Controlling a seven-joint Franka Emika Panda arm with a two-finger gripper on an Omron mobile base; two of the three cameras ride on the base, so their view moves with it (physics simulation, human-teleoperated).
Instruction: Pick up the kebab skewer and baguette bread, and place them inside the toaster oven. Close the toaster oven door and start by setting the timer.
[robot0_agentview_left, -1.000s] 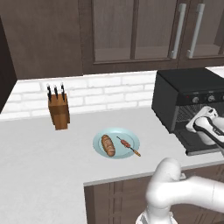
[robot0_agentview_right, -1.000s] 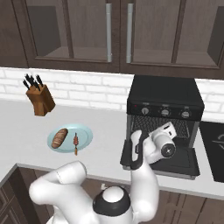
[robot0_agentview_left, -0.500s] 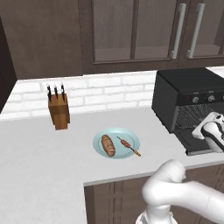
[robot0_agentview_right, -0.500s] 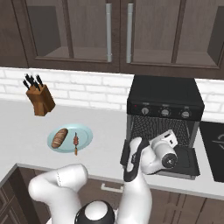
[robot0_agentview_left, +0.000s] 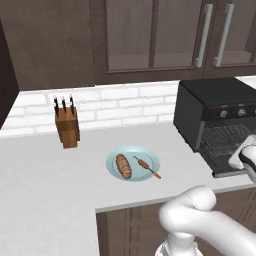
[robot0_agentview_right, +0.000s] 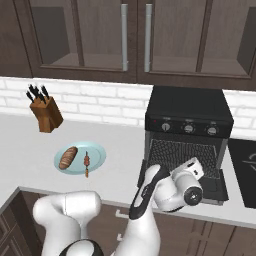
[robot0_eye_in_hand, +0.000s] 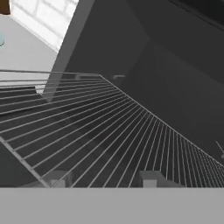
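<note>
The golden-brown baguette bread (robot0_agentview_left: 123, 166) (robot0_agentview_right: 67, 157) and the thin kebab skewer (robot0_agentview_left: 147, 167) (robot0_agentview_right: 86, 163) lie side by side on a pale blue plate (robot0_agentview_left: 150, 156) (robot0_agentview_right: 100, 154). To their right stands the black toaster oven (robot0_agentview_left: 210, 97) (robot0_agentview_right: 189, 106). The toaster oven door (robot0_agentview_right: 215, 189) is folded down flat, and the wire rack (robot0_agentview_right: 182, 154) (robot0_eye_in_hand: 113, 131) is slid partly out over it. My gripper (robot0_eye_in_hand: 103, 180) is open and holds nothing. It hovers low over the dropped door, pointing into the oven, far from the plate. My white hand (robot0_agentview_left: 246, 159) (robot0_agentview_right: 187, 184) hides part of the door.
A wooden knife block (robot0_agentview_left: 67, 126) (robot0_agentview_right: 45, 112) stands at the back left by the brick wall. The grey counter (robot0_agentview_left: 45, 185) ends in a front edge close to the plate. A dark cooktop (robot0_agentview_right: 245, 175) lies right of the oven. Wall cabinets hang above.
My hand has drawn back from the oven, the wire rack has come out with it, and my elbow has dropped. The plate, bread and skewer have stayed put.
</note>
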